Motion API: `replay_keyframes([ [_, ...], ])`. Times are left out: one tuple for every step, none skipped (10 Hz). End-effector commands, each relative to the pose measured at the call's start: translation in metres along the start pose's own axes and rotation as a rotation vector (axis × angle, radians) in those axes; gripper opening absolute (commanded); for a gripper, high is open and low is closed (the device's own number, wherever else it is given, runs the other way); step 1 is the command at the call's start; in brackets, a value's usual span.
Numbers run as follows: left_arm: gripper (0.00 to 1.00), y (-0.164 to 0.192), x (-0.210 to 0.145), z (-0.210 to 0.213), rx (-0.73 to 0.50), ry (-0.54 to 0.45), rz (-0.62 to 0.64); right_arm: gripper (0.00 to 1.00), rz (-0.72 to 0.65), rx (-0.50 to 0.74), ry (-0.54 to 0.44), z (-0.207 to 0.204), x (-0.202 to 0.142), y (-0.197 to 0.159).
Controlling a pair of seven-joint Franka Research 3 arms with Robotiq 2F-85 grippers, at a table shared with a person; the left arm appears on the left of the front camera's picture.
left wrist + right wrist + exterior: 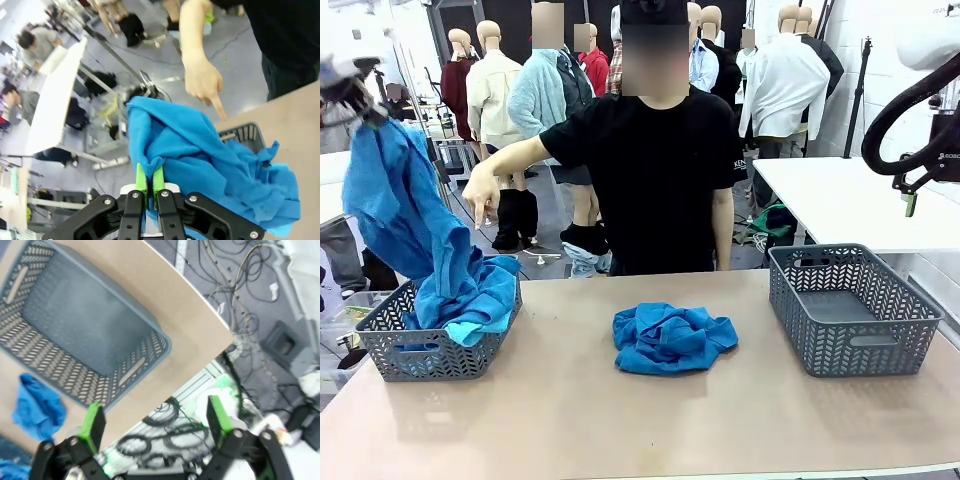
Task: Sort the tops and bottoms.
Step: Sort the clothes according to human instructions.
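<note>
Well, L pincer (150, 176) holds top (398, 215) over basket (432, 358), person's hand (480, 196) pointing beside.

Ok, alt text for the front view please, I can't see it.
The left gripper, high at far left, holds a blue garment whose lower end drapes into the left grey basket, at which the person's hand points. A second blue garment lies crumpled mid-table; the right grey basket is empty.

Bright, even overhead light; faint soft shadows under grey basket (850, 345) on worktop (570, 420). Front view sharp, top corners blown out white. Wrist views bend at edges; right claw (155, 417) & bkgd slightly soft.
</note>
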State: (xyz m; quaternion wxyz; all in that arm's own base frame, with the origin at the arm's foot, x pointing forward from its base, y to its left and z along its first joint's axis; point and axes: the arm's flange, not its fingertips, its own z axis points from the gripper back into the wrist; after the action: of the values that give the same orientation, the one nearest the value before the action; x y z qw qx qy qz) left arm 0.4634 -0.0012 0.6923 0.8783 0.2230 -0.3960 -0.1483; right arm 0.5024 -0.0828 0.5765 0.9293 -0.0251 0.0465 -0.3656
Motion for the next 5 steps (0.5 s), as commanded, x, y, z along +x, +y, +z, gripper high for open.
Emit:
replay_keyframes([
  [0.0,-0.004,-0.002,-0.037,-0.121,0.102,-0.01,1.0,0.004,-0.018,-0.005,0.002,0.0,0.0],
  [0.0,-0.013,-0.01,-0.069,-0.178,0.178,0.007,1.0,0.004,-0.018,-0.005,0.002,0.0,0.0],
  [0.0,-0.022,-0.02,-0.096,-0.256,0.236,0.01,1.0,0.004,-0.018,-0.005,0.002,0.0,0.0],
  [0.0,-0.031,-0.032,-0.123,-0.23,0.304,0.024,1.0,0.004,-0.018,-0.005,0.002,0.0,0.0],
  [0.0,-0.032,-0.045,-0.148,-0.198,0.374,0.039,1.0,0.004,-0.018,-0.005,0.002,0.0,0.0],
])
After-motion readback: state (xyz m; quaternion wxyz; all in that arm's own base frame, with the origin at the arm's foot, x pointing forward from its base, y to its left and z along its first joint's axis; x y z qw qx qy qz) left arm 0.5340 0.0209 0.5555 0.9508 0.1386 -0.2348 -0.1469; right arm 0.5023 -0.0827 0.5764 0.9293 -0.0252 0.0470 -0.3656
